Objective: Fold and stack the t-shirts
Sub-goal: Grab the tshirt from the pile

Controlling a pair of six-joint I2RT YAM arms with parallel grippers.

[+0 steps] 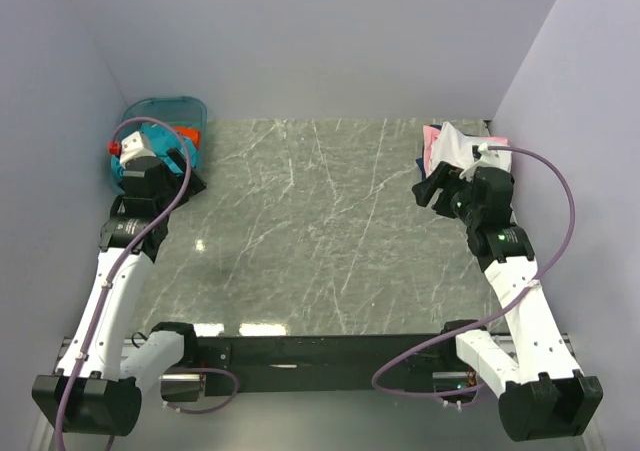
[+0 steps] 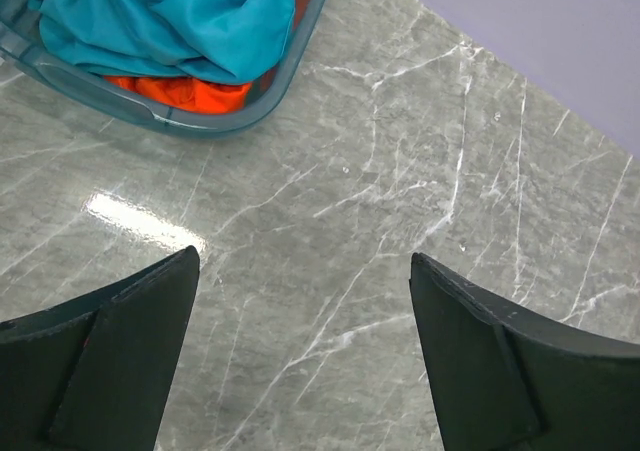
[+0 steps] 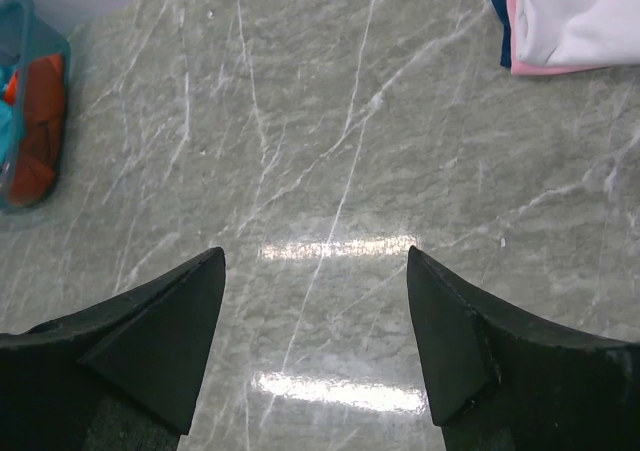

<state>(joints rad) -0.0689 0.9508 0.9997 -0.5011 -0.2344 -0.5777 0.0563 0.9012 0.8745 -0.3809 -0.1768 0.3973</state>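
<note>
Bright, even overhead light, with white glare streaks on the glossy marble table [image 3: 330, 246] — sharp focus, soft shadows

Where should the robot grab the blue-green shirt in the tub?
Probably pinch a raised fold near the top of the teal t-shirt, coming straight down from above with the left gripper. It lies bunched over the orange t-shirt, and the tub walls block a sideways reach.
</note>
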